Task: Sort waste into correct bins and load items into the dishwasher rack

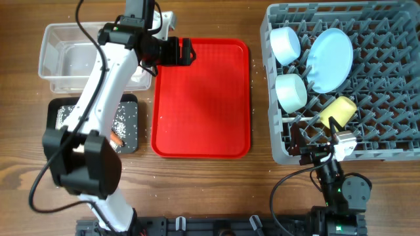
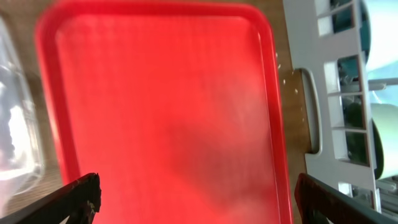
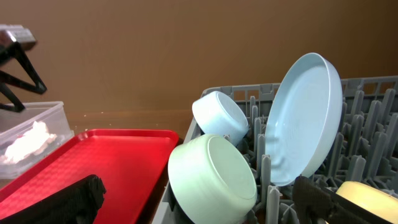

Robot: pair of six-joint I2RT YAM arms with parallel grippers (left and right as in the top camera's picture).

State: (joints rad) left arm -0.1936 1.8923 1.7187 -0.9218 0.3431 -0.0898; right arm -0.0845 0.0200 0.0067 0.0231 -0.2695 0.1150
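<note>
My left gripper [image 1: 182, 51] [image 2: 198, 190] is open and empty, well above the far left part of the flat red serving tray [image 1: 200, 98] [image 2: 161, 93]. My right gripper [image 1: 323, 139] [image 3: 193, 199] is open and empty at the front edge of the grey dishwasher rack [image 1: 270, 98] [image 3: 367, 112]. The rack holds a pale blue bowl [image 1: 284, 44] [image 3: 219, 117], a pale blue plate [image 1: 330, 59] [image 3: 305, 118], a mint-green bowl [image 1: 291, 90] [image 3: 211, 177] and a yellow cup [image 1: 338, 110] [image 3: 367, 196]. The clear tub [image 1: 59, 56] holds white tissue [image 3: 25, 142]. The black tray [image 1: 62, 118] holds rice [image 1: 125, 121] and a carrot piece [image 1: 115, 139]. The spoon is out of view.
The left arm stretches over the black tray and the clear tub, hiding part of each. A few loose rice grains [image 2: 286, 68] lie on the wood between the red tray and the rack's handle [image 2: 311, 112].
</note>
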